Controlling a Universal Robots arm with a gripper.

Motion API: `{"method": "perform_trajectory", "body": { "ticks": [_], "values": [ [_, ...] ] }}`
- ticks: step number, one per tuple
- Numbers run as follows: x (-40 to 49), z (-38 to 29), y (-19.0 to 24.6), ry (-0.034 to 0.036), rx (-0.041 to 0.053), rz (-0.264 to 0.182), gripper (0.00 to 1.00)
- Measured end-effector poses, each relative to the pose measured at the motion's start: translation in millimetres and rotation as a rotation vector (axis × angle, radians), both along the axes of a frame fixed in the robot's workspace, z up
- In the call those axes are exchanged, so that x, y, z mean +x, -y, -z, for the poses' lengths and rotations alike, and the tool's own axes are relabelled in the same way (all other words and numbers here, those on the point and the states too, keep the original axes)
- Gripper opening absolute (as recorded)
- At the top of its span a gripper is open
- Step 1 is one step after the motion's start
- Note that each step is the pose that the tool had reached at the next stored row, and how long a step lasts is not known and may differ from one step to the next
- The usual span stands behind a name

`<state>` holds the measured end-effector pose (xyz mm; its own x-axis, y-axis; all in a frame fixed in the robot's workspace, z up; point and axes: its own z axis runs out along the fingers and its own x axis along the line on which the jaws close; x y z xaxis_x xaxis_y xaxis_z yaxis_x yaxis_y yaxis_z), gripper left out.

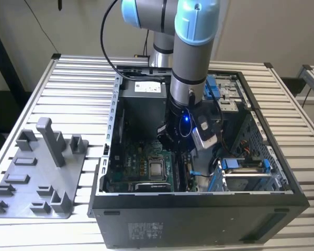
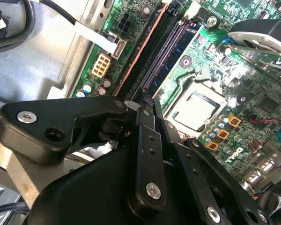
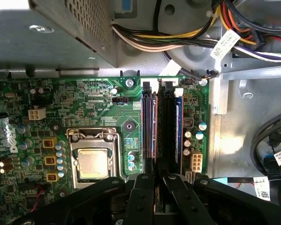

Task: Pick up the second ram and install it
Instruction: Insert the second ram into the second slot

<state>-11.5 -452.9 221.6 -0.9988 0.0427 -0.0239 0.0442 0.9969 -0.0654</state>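
Arm: the robot arm reaches down from above into the open computer case, which lies on its side on the slatted worktop.
End effector: it hangs low inside the case, over the motherboard. In both wrist views its two black fingers are drawn narrow, with barely a slit between them.
Second ram: a long dark stick stands on edge in a memory slot just beside the processor socket. Its near end runs in under the fingertips. Whether the fingers actually clamp it cannot be told.
Neighbouring slots: a black slot lies alongside the stick, and a blue one beyond that.
Processor: the bare metal square sits in its socket, near the slots.
Cables: a bundle of coloured wires runs past the far end of the slots.
Holder tray: the grey plastic tray lies on the worktop at the exterior view's left, well apart from the case.
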Motion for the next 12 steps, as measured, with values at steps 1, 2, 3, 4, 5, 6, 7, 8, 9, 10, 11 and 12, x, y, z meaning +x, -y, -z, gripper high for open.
{"method": "perform_trajectory", "body": {
  "ticks": [1,2,3,4,5,6,7,8,9,10,11,12],
  "values": [
    [0.0,0.0,0.0,0.0,0.0,0.0,0.14],
    [0.0,0.0,0.0,0.0,0.0,0.0,0.14],
    [0.0,0.0,0.0,0.0,0.0,0.0,0.14],
    [0.0,0.0,-0.1,0.0,0.0,0.0,0.14],
    [0.0,0.0,-0.1,0.0,0.0,0.0,0.14],
    [0.0,0.0,-0.1,0.0,0.0,0.0,0.14],
    [0.0,0.0,-0.1,0.0,0.0,0.0,0.14],
    [0.0,0.0,-0.1,0.0,0.0,0.0,0.14],
    [0.0,0.0,-0.1,0.0,0.0,0.0,0.14],
    [0.0,0.0,-0.2,0.0,0.0,0.0,0.14],
    [0.0,0.0,-0.2,0.0,0.0,0.0,0.14],
    [0.0,0.0,-0.2,0.0,0.0,0.0,0.14]
  ]
}}
